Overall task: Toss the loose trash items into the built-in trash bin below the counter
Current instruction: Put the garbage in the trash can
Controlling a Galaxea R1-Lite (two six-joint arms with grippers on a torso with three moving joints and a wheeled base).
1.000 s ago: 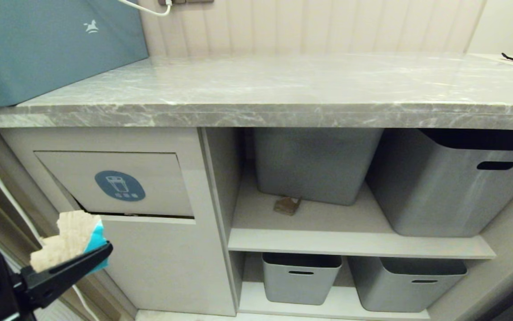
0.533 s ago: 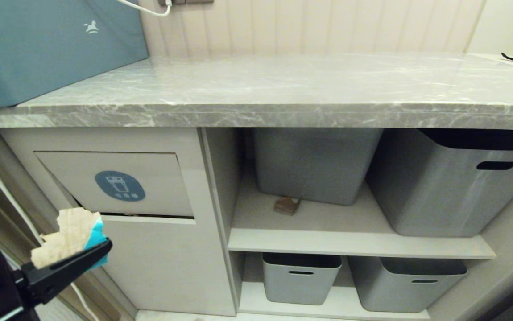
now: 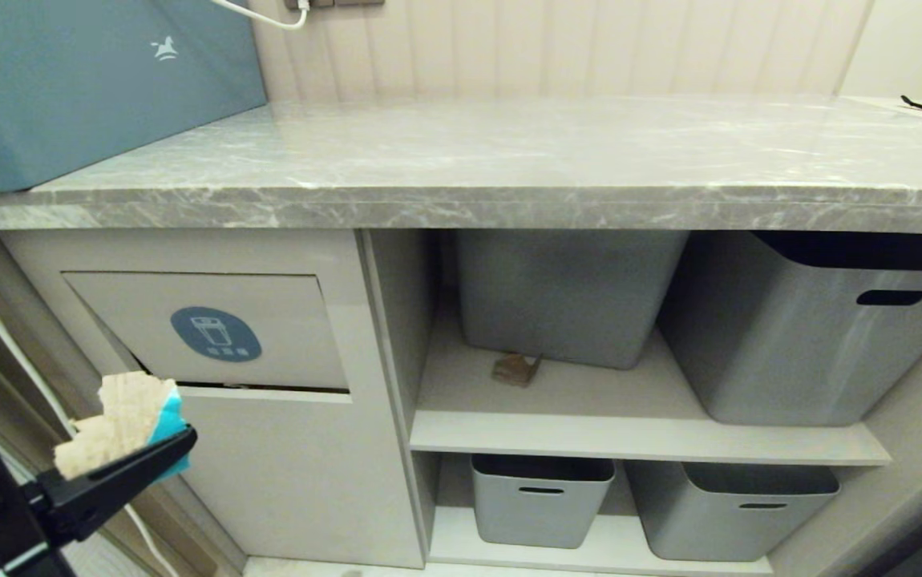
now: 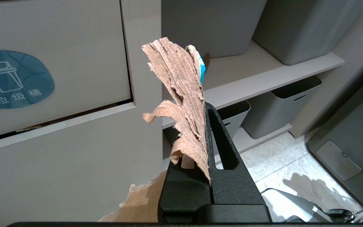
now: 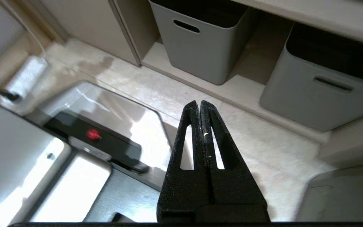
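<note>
While clamped edge-on in the closed left gripper (image 3: 176, 445) just below the trash-bin flap (image 3: 212, 330), reads as a light, floppy, tear-prone cardboard scrap (image 4: 181, 91); right gripper (image 5: 200, 105) shut, empty.

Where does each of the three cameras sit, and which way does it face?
Head view: high, looking forward and down at the counter and trash flap; left gripper shows.
Left wrist view: behind the left gripper, shut on a cardboard scrap, facing the flap.
Right wrist view: behind the shut right gripper, facing floor and lower grey tubs.
Shared: flap, scrap, tubs.
</note>
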